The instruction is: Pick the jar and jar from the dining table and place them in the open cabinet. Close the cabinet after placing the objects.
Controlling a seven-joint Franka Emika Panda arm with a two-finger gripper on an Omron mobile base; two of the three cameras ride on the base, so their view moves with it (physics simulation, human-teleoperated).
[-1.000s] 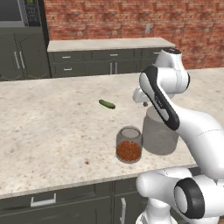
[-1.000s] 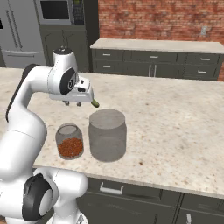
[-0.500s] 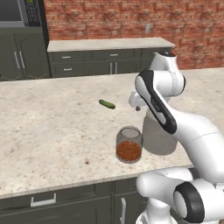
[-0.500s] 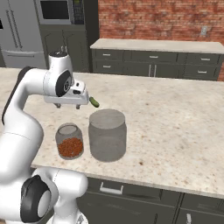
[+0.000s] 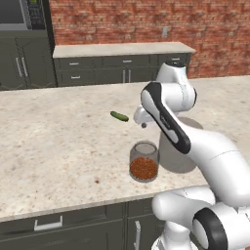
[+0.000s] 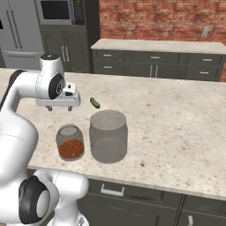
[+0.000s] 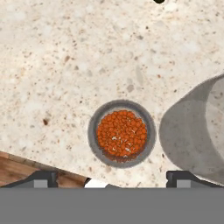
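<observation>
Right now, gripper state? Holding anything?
Gripper: jaws open, holding nothing, hovering above the small jar on the dining table.

Arm covers most of the grey frosted jar (image 5: 177,158) right of the granule jar (image 5: 144,162); hand view's right edge cuts it too, and the claw (image 7: 112,177) tips barely peek in.

Red brick wall (image 5: 146,19) far beyond the gripper (image 6: 60,107). Below it, dark grey drawer units (image 6: 154,70) with beige top. Microwave (image 6: 55,9) and steel fridge (image 6: 17,31) up left. Wood floor (image 7: 17,173) under worktop edge.
</observation>
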